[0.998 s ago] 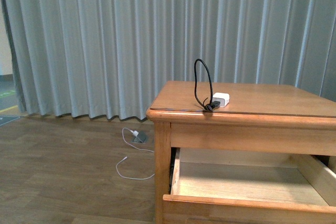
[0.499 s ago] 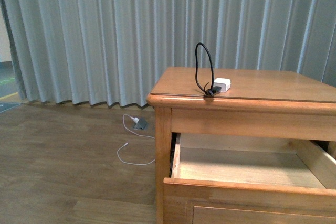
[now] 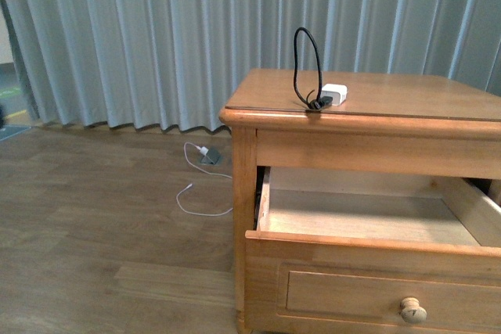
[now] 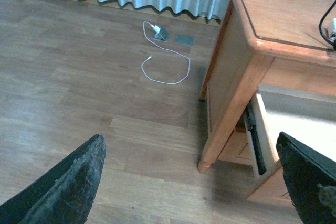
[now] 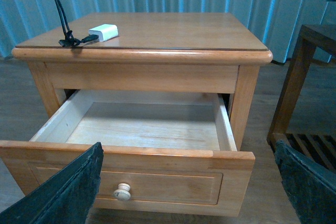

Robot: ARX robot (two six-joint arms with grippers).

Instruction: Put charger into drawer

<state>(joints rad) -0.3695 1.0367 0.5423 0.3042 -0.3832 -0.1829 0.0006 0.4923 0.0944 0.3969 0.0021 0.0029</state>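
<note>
The drawer [image 3: 352,287] stands pulled out with its pale inside bare, so I judge the step in hand to be the reach for the charger [image 3: 334,94], which has not yet begun. The charger lies on the counter [image 3: 407,95], right of centre in the upper half of the front view and near the counter's front edge. Its black cable [image 3: 305,60] loops upright beside it. Only a dark, blurred bit of the left arm shows at the left edge of that view. The right hand [image 5: 187,148] is spread wide with nothing between its fingers and faces the drawer front; the charger sits beyond the drawer, well apart from it. The left hand [image 4: 189,140] is likewise spread and empty, over the floor [image 4: 105,87] beside the counter. The next move likely calls for bringing the left hand to the counter and closing on the white cube, clear of the cable loop.
</note>
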